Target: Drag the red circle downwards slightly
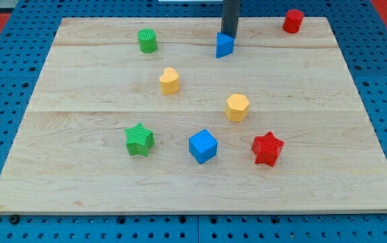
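The red circle [292, 21] is a short red cylinder at the view's top right, close to the board's top edge. My tip [228, 34] comes down from the view's top centre and ends right behind the blue triangular block [225, 45], touching or nearly touching its top. The tip is well to the left of the red circle, about a hundred pixels away.
A green cylinder [147, 40] sits at the top left. A yellow heart-like block [170, 80] and a yellow hexagon [237, 107] lie mid-board. A green star [139, 140], a blue cube [203, 146] and a red star [268, 148] lie lower down on the wooden board [79, 182].
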### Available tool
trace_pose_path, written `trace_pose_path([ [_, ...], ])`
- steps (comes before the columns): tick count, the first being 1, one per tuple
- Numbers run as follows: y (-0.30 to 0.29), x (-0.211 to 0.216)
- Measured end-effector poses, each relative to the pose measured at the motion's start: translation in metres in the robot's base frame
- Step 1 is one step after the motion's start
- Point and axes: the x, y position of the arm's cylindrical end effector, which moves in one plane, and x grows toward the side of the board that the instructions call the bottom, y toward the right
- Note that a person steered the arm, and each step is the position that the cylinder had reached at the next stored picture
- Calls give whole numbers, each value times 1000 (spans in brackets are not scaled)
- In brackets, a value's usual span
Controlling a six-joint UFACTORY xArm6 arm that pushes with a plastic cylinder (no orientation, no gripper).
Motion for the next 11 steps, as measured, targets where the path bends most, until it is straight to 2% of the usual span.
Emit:
trace_pose_path([
  [2,0,-8],
  [4,46,-59],
  [8,113,-63],
  [9,68,-47],
  [10,63,30],
  [11,166,61],
])
